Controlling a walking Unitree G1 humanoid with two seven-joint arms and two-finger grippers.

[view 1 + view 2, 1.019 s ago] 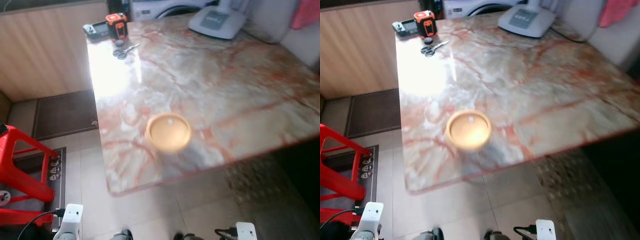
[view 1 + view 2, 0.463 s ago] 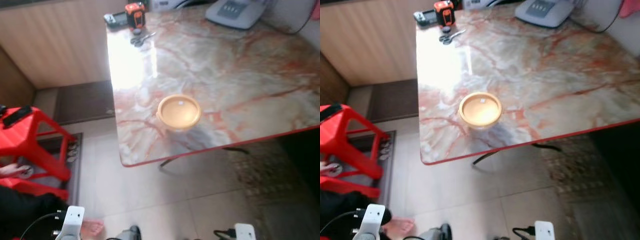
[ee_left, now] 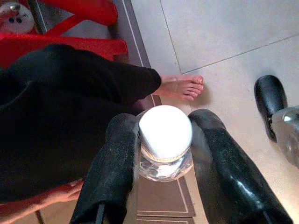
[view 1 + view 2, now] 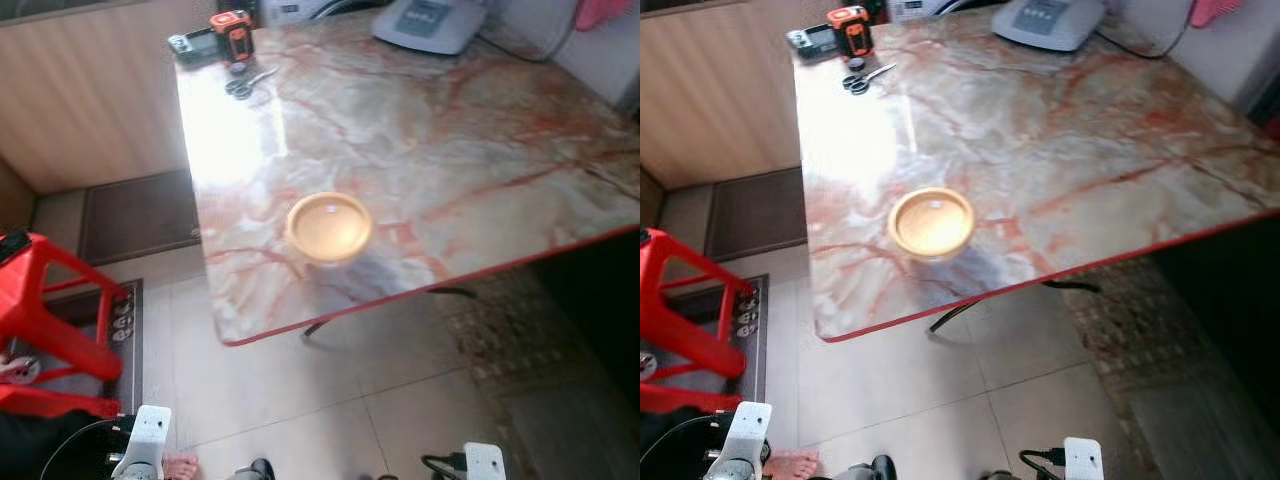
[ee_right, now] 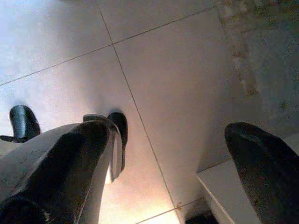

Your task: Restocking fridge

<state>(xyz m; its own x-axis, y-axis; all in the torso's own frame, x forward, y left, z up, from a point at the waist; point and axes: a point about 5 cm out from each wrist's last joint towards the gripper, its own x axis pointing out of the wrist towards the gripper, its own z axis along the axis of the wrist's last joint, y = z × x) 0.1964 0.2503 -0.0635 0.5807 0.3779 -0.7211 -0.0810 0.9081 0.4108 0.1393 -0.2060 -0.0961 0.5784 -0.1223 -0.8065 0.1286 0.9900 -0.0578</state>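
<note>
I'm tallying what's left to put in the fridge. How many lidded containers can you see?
2: a yellow-lidded container near the marble table's front edge, and a white-capped glass jar clamped in the left tool. Others may be out of frame.

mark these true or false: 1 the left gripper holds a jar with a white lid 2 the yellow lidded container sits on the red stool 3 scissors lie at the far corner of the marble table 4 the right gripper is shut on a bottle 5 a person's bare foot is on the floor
1. True: the left gripper is shut on the jar with a white lid.
2. False: the yellow container sits on the marble table, apart from the red stool.
3. True: the scissors lie there, by an orange tape measure.
4. False: the right gripper is open over the floor tiles.
5. True: the bare foot rests on the tiles.
</note>
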